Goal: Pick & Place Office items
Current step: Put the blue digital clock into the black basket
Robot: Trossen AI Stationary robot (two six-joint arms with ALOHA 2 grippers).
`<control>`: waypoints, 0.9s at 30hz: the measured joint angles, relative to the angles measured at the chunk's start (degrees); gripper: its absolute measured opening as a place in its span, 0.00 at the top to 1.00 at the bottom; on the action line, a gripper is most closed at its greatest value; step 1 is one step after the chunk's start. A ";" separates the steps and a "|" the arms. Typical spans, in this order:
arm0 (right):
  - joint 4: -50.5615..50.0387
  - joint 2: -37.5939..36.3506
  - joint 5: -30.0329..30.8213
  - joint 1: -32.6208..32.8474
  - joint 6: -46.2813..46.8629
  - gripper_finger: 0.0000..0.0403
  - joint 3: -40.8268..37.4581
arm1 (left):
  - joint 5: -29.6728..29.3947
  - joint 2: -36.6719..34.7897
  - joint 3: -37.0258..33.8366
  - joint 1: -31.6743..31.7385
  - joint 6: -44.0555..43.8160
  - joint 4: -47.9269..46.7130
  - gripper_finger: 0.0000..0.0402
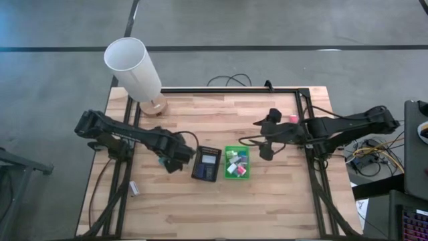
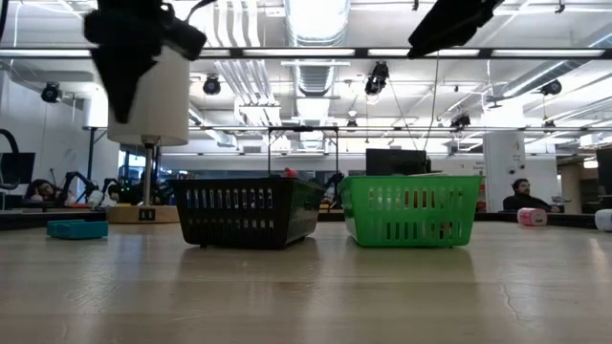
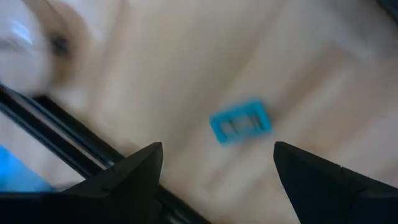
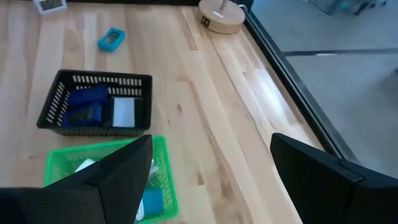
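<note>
A black basket (image 1: 206, 164) holds flat dark-blue rectangles (image 4: 84, 106) and a white block (image 4: 124, 112). Beside it on its right, a green basket (image 1: 237, 163) holds several small white, pink and teal blocks. A teal block (image 3: 240, 121) lies flat on the table to the left of the black basket, also seen as the teal block (image 2: 76, 227) in the low view. My left gripper (image 3: 217, 165) hovers open above it, a finger to either side and clear of it. My right gripper (image 4: 211, 168) is open in the air to the right of the green basket (image 4: 106, 180).
A tall white lamp (image 1: 133, 65) on a round wooden base (image 1: 154, 106) stands at the far left corner. A pink item (image 1: 293, 118) lies near the right edge, and a small white item (image 1: 134, 189) near the left edge. Bare wood lies toward the near edge.
</note>
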 joint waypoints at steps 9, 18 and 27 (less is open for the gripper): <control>0.38 -1.54 0.56 -0.15 -3.20 0.20 -2.72 | 16.33 0.02 -2.33 -5.74 -1.75 0.04 0.22; 0.68 -0.60 0.54 -0.13 -0.26 0.24 -2.72 | 10.03 0.02 -12.75 -10.51 8.95 0.34 0.22; 0.21 0.19 0.43 -0.09 6.93 0.27 -4.16 | -4.75 0.04 -24.47 -9.51 21.19 1.92 0.22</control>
